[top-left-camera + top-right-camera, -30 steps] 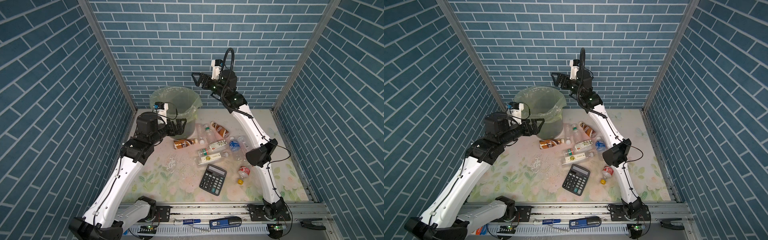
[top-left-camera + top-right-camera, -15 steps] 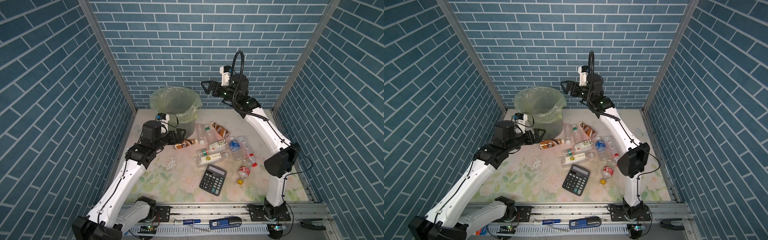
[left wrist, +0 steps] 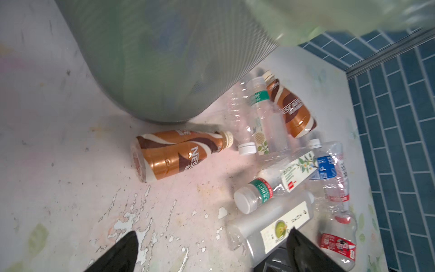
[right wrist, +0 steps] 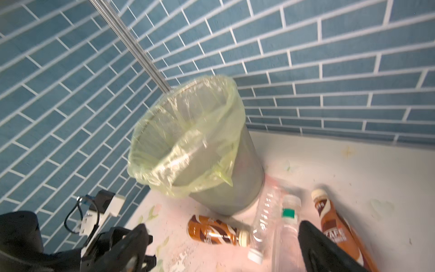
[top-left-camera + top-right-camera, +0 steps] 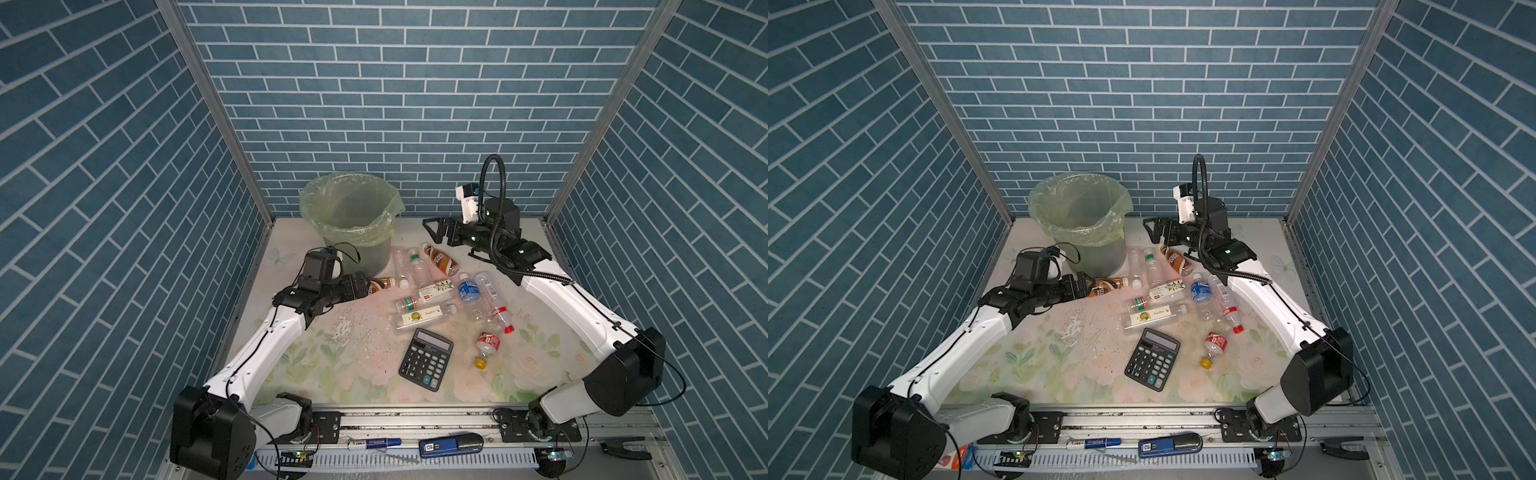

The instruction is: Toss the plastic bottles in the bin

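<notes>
In both top views the left gripper (image 5: 360,286), jaws spread and empty, lies low near a brown bottle (image 5: 382,284) at the foot of the bin (image 5: 365,253). The right gripper (image 5: 432,230), likewise spread and empty, hangs above the other plastic bottles (image 5: 440,291) on the worktop (image 5: 332,374). In the left wrist view the brown bottle (image 3: 179,153) lies ahead of the parted fingers (image 3: 122,252), untouched.

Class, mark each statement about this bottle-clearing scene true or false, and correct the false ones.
1. The left gripper is open and empty. True.
2. The black calculator lies in the bin. False: it lies on the table.
3. A brown coffee bottle lies on its side beside the bin. True.
4. The right gripper holds a bottle. False: it is open and empty.
</notes>
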Motion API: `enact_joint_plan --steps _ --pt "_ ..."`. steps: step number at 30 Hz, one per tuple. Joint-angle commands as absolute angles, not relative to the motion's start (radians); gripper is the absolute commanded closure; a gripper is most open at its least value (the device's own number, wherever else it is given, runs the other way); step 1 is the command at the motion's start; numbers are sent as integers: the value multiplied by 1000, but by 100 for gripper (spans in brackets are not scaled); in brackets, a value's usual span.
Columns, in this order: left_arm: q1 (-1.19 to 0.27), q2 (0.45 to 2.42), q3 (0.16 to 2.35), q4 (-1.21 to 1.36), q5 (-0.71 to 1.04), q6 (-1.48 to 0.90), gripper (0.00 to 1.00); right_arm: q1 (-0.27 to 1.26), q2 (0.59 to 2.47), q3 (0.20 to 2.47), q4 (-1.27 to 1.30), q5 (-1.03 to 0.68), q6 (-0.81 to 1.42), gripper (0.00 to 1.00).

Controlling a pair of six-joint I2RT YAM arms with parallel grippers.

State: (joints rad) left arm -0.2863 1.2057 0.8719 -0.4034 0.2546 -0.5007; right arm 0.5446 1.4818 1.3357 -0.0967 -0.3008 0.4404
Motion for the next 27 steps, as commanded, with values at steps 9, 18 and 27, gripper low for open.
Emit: enact_joint_plan --steps 9,18,27 --pt "-275 1342 757 -148 196 -614 1 548 1427 1025 135 -392 563 1" --pt "-275 1410 679 46 114 -612 1 585 1503 1007 224 -427 621 1" --pt "-276 1484 615 239 161 -621 1 585 1536 1034 220 -445 623 1"
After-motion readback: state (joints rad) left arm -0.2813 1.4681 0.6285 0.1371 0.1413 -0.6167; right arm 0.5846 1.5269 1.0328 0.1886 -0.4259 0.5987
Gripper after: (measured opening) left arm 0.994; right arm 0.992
